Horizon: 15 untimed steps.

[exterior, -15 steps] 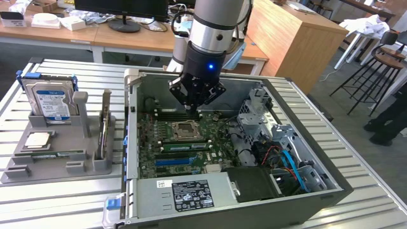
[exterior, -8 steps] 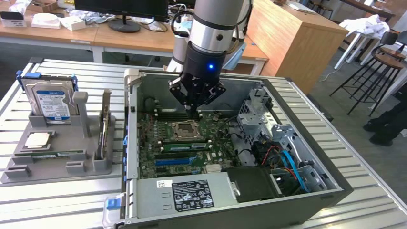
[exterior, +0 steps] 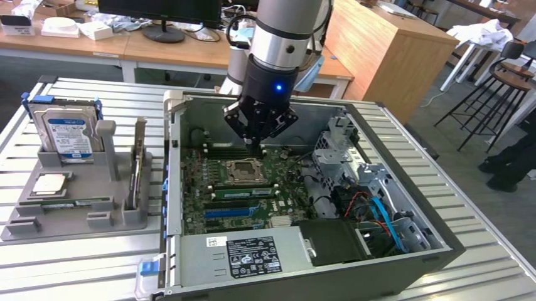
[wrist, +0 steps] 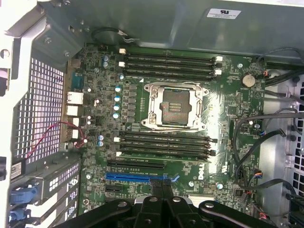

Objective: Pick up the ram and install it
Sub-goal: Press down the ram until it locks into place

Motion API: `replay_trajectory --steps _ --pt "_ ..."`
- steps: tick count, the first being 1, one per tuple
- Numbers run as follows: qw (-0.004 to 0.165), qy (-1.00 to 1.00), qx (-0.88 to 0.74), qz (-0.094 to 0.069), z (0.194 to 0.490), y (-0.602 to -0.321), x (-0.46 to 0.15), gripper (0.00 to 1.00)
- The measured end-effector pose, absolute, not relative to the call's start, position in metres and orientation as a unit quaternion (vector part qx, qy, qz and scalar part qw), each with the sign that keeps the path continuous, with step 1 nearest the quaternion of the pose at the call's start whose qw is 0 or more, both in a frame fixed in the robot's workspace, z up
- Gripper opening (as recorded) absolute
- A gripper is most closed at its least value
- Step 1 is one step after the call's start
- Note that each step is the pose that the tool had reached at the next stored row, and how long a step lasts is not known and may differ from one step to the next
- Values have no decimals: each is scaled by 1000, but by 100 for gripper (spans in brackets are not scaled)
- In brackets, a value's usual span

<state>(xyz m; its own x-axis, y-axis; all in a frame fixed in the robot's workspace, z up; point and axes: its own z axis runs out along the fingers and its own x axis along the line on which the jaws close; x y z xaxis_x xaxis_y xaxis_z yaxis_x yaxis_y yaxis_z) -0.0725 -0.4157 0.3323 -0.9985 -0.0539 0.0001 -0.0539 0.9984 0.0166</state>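
Case point(exterior: 402, 251) lies open on the bench point(exterior: 75, 263). End effector point(exterior: 256, 148) is clenched and empty, hanging over the board toward 6 o'clock of the CPU socket point(wrist: 173, 105). The ram point(exterior: 243, 192) looks seated at the socket's 6 o'clock. A twin stick point(exterior: 71, 202) rests in the holder point(exterior: 125, 216).

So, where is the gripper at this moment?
In the exterior view the gripper is inside the open computer case, well above the motherboard, toward the near side of the CPU socket.

A hard drive point(exterior: 69, 135) stands upright in the grey holder point(exterior: 50, 216), seemingly labelled.
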Motion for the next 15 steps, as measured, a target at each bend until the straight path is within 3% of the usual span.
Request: replay_trajectory --steps 15 --pt "0 -1000 12 -8 331 -416 -58 10"
